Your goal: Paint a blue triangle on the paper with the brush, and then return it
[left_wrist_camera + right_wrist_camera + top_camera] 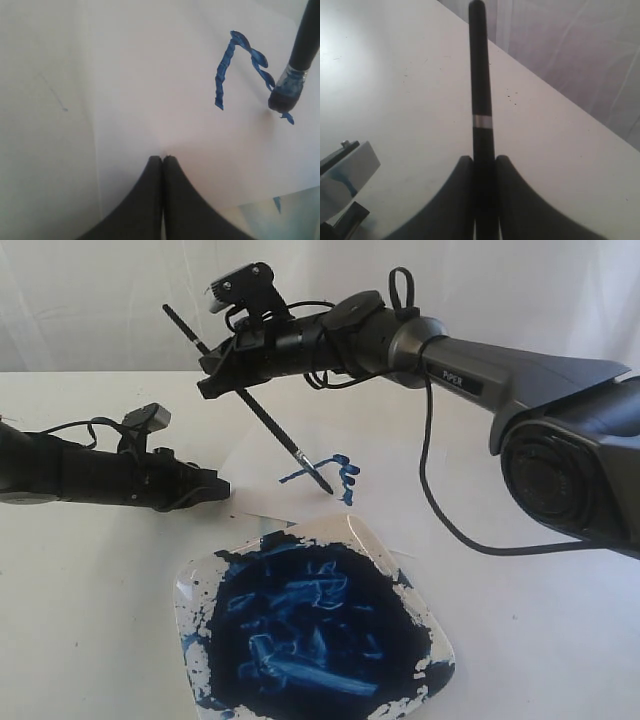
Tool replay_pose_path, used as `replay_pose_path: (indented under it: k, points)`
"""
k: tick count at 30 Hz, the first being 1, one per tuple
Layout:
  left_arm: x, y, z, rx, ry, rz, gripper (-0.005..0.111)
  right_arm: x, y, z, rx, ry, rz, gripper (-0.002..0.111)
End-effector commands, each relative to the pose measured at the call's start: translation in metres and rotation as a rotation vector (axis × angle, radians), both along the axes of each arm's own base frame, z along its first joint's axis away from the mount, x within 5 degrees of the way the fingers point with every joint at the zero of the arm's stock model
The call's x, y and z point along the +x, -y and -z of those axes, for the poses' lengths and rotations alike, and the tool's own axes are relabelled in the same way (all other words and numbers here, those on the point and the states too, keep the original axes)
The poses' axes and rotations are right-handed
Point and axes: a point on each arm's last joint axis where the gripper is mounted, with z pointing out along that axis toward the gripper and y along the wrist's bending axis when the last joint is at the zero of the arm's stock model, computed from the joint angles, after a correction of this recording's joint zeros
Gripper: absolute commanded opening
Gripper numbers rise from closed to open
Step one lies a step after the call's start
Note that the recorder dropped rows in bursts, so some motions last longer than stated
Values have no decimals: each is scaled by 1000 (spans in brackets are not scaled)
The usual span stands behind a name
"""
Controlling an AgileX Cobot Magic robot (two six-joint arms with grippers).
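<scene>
Nearest, at the paper's near edge, is the dish [372,532], a white square almost covered by dark blue paint [310,630]. Its far corner reaches the sheet. Whether it lies on the paper cannot be told.

The paper [290,502] [160,90] lies flat on the bench [100,640], a shade brighter than the bench top. A faint blue fleck [65,109] marks the bench just off the paper's left edge.

The left pincer [222,486] [163,158] sits low over the paper's left part. Its jaws are pressed together with nothing between them. Whether its tips touch the sheet cannot be told.

The triangle [335,472] [240,65] is on the paper's right part and is unfinished. One fairly straight blue stroke and one wavy stroke meet at a point, and the third side is open. A small blue dab [287,117] lies just past the wavy stroke's end.

The brush [262,415] [300,55] has its dark bristle tip [282,100] just above the paper near the end of the wavy stroke. The ferrule [292,80] above it is smeared with blue. The black handle slants up and to the left, away from the paper.

The right pincer [212,380] [483,160] is above the paper's far side. It pinches the brush partway up the handle, below a pale band [482,121]. The rest of the handle sticks out beyond the jaws.

A white curtain [100,300] hangs behind the bench, beyond the paper.
</scene>
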Motion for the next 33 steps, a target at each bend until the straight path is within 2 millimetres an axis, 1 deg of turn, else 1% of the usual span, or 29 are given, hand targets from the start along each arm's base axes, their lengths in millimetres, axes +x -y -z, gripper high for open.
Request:
replay_pose_path:
  k: [1,9,13,22,29,33]
  points:
    - [-1,2,2,16,1,11,0,0,0,-5,10,12,3,0]
    - [-1,2,2,16,1,11,0,-2,3,-19,19,22,-20,0]
    - [-1,2,2,16,1,11,0,-4,5,-24,29,-5,-38,0]
    - [-1,2,2,16,1,11,0,-3,15,-15,-79,-43,-51,0]
    - [-1,2,2,16,0,11,0,-3,15,-13,-86,-43,-54,0]
    - [-1,2,2,18,0,9,0,-1,14,-5,-91,-58,-54,0]
